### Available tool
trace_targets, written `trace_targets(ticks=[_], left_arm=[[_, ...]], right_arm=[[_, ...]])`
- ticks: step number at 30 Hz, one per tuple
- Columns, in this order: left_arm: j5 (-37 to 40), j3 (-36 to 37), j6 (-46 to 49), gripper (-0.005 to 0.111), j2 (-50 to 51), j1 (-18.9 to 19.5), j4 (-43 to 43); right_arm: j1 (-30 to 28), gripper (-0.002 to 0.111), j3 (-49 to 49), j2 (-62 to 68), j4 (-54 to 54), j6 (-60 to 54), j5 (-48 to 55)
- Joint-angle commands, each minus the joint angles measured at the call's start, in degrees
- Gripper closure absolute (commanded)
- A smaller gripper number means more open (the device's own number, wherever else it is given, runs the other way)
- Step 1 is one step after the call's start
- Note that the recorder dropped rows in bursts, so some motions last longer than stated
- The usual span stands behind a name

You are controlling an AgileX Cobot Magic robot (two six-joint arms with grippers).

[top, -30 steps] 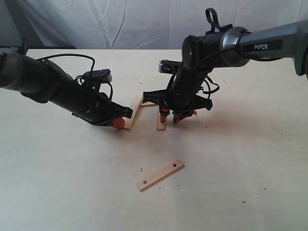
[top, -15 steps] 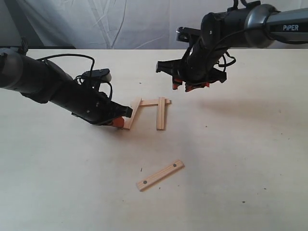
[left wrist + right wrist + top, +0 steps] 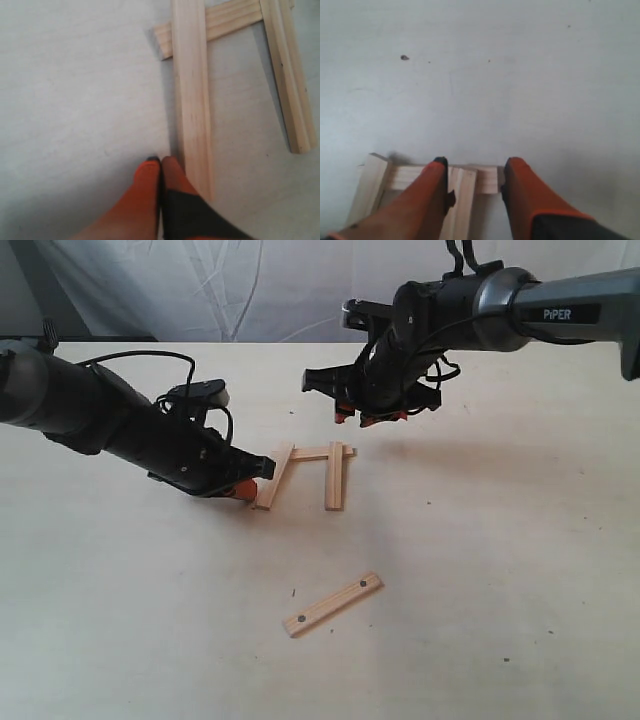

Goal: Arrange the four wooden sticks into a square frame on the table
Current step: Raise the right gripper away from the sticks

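Observation:
On the table (image 3: 500, 590), three wooden sticks make a partial square frame. A slanted left stick (image 3: 273, 476) and a right stick (image 3: 335, 477) lie with a cross stick (image 3: 312, 454) under their far ends. The fourth stick (image 3: 332, 604) lies loose nearer the front. My left gripper (image 3: 249, 489) is shut and empty, its tips (image 3: 161, 161) on the table against the left stick (image 3: 191, 100). My right gripper (image 3: 368, 418) hangs open in the air behind the frame. Between its fingers (image 3: 475, 167) the right stick (image 3: 462, 200) and the cross stick's end (image 3: 487, 179) show below.
A white cloth backdrop (image 3: 250, 290) hangs behind the table's far edge. Both dark arms reach in from the sides, the left one (image 3: 90, 415) low over the table. A few tiny dark specks (image 3: 404, 57) mark the tabletop.
My right gripper has lifted off the right stick, risen behind the frame and drifted a little left, leaving the stick lying in place. The left gripper has stayed by the left stick.

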Motion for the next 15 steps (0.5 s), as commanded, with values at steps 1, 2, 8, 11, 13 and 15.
trace_targets(ticks=[1, 2, 8, 11, 13, 15], left_arm=[[-0.5, 0.1, 0.1, 0.107, 0.5, 0.0, -0.9], [-0.5, 0.1, 0.1, 0.107, 0.5, 0.0, -0.9], [-0.5, 0.1, 0.1, 0.107, 0.5, 0.0, -0.7], [-0.4, 0.1, 0.0, 0.107, 0.5, 0.1, -0.2], [-0.4, 0.1, 0.0, 0.107, 0.5, 0.1, 0.0], [-0.4, 0.1, 0.0, 0.107, 0.5, 0.1, 0.6]], right_arm=[[0.2, 0.07, -4.7, 2.9, -0.9, -1.3, 6.1], [0.5, 0.07, -5.8, 3.6, -0.9, -1.9, 7.4], [1.7, 0.07, -11.3, 6.2, -0.5, -4.8, 10.4], [1.7, 0.07, -13.6, 7.8, 0.5, -4.8, 13.3], [1.7, 0.07, -14.2, 8.6, 0.4, -5.4, 14.5], [1.7, 0.07, -14.2, 9.0, 0.4, -5.4, 14.7]])
